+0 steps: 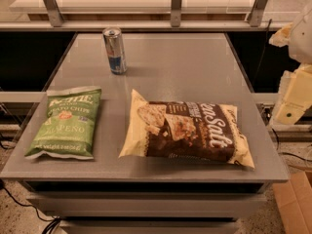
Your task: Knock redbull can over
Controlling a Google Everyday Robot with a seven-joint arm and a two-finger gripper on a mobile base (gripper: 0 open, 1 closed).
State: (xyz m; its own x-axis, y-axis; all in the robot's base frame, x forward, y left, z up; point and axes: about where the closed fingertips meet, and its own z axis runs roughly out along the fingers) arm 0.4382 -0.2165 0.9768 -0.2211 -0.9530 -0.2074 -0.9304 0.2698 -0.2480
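Note:
The redbull can (pixel 114 50) stands upright at the back left of the grey table (pixel 185 67). It is slim, silver and blue, with a silver top. My gripper (pixel 291 99) shows at the right edge of the camera view, off the table's right side and far from the can. It is a pale block hanging below a white arm part (pixel 302 33). Nothing touches the can.
A green Kettle chip bag (pixel 68 123) lies flat at the front left. A large brown and yellow chip bag (pixel 190 130) lies at the front middle and right. A railing (pixel 175 6) runs behind the table. A cardboard box (pixel 295 199) sits on the floor at the lower right.

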